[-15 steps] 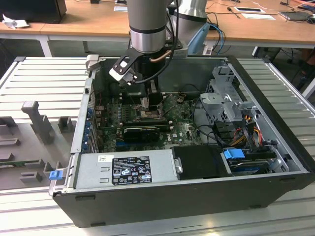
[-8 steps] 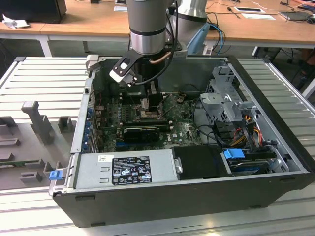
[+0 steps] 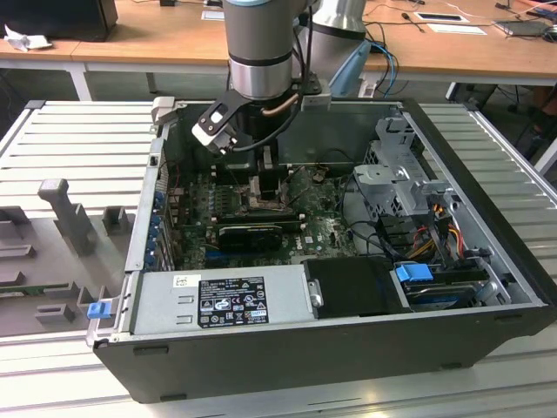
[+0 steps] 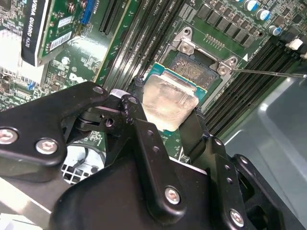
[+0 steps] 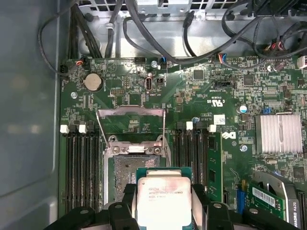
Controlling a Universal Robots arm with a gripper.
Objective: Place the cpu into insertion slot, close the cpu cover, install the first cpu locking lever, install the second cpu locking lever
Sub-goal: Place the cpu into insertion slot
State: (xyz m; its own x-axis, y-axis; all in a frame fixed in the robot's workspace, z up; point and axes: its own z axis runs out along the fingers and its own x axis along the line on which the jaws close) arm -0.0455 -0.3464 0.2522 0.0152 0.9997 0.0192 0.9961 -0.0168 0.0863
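Observation:
My gripper [image 4: 165, 103] is shut on the cpu [image 4: 169, 100], a flat square chip with a pale metal top on a green edge. In both wrist views the chip hangs just over the insertion slot [image 4: 192, 67], overlapping one side of it, and the slot's dark pin field [image 5: 125, 175] is still bare. The black fingers [image 5: 128, 194] clamp two opposite edges of the cpu [image 5: 162, 199]. The cpu cover [image 5: 132, 111], a thin silver frame, stands swung open beyond the slot. In the exterior view my gripper [image 3: 265, 187] reaches down into the open computer case over the green motherboard [image 3: 322, 231].
Black memory slots [image 5: 81, 167] flank the socket on both sides. A ribbed silver heatsink [image 5: 278, 134] and a graphics card [image 5: 271, 201] lie nearby, with cables [image 5: 144, 28] along the board's edge. The power supply [image 3: 231, 300] and drive cage [image 3: 405, 174] bound the case.

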